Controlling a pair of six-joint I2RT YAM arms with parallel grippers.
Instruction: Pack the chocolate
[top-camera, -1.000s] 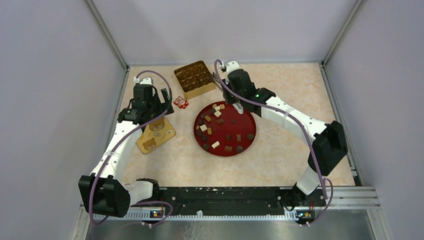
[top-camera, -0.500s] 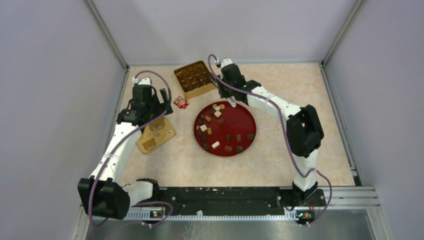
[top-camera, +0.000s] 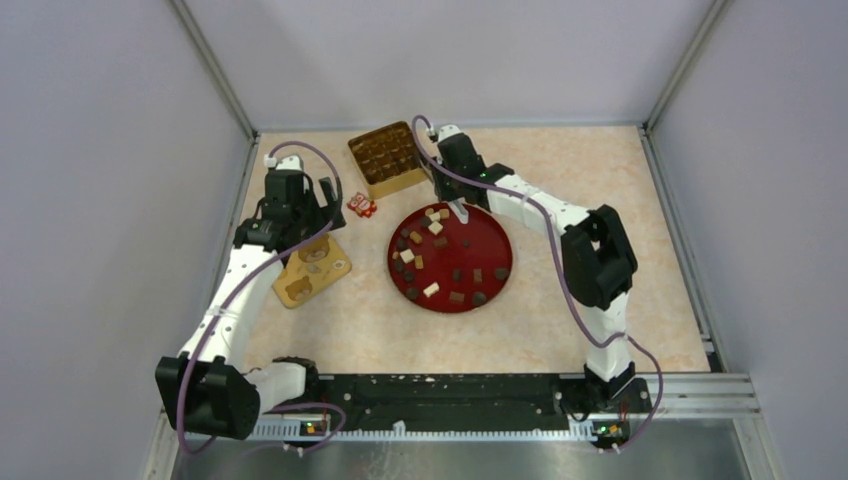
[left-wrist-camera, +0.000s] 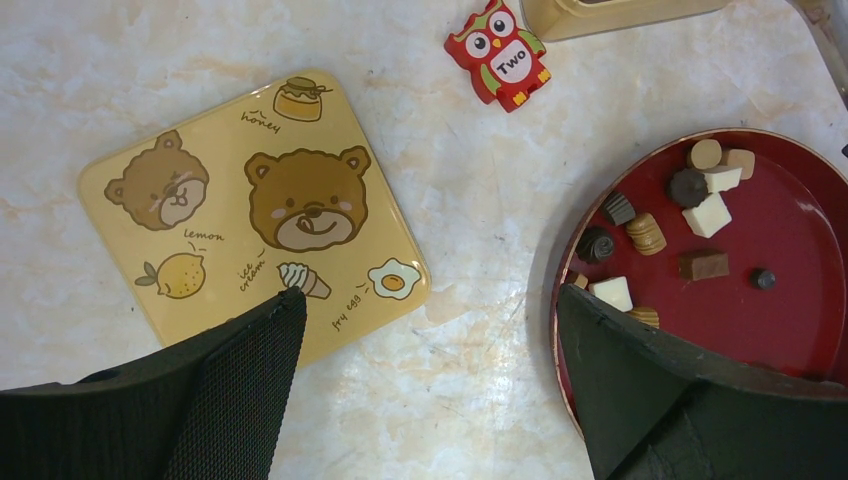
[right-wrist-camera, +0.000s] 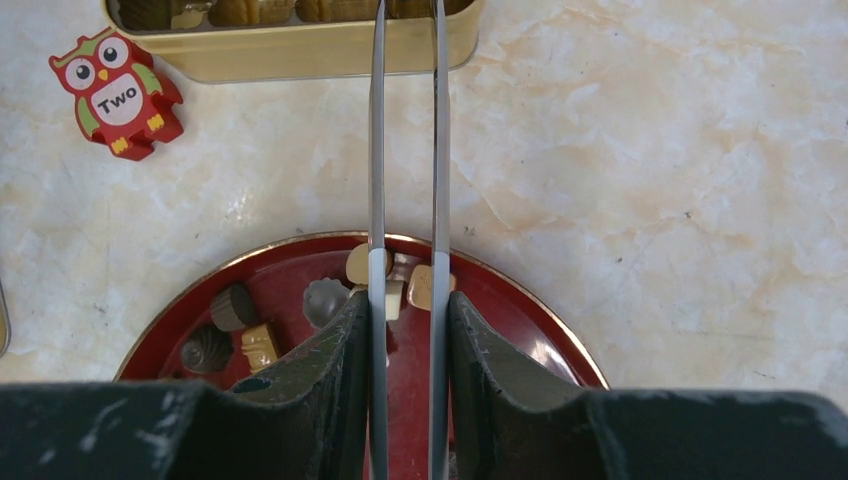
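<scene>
Chocolate pieces (top-camera: 437, 228), dark lumps and pale cubes, lie scattered on a round red plate (top-camera: 497, 240); a gold tin (top-camera: 389, 158) with empty compartments stands behind it. My right gripper (top-camera: 455, 195) hangs over the plate's far edge, shut on grey metal tweezers (right-wrist-camera: 377, 150). In the right wrist view (right-wrist-camera: 405, 300) the tweezer arms run out over the tin (right-wrist-camera: 300, 50); their tips are out of view. My left gripper (left-wrist-camera: 430, 300) is open and empty above bare table between the bear-printed lid (left-wrist-camera: 260, 210) and the plate (left-wrist-camera: 790, 300). Chocolates (left-wrist-camera: 708, 215) show there too.
A red owl-shaped item marked "Two" (top-camera: 361, 205) lies between the tin and the lid (top-camera: 312, 270); it also shows in the left wrist view (left-wrist-camera: 500, 55) and the right wrist view (right-wrist-camera: 118, 95). Walls enclose the table on three sides.
My right arm has folded its elbow in, and its gripper with the tweezers has shifted left and back toward the tin. The left arm has not moved.
</scene>
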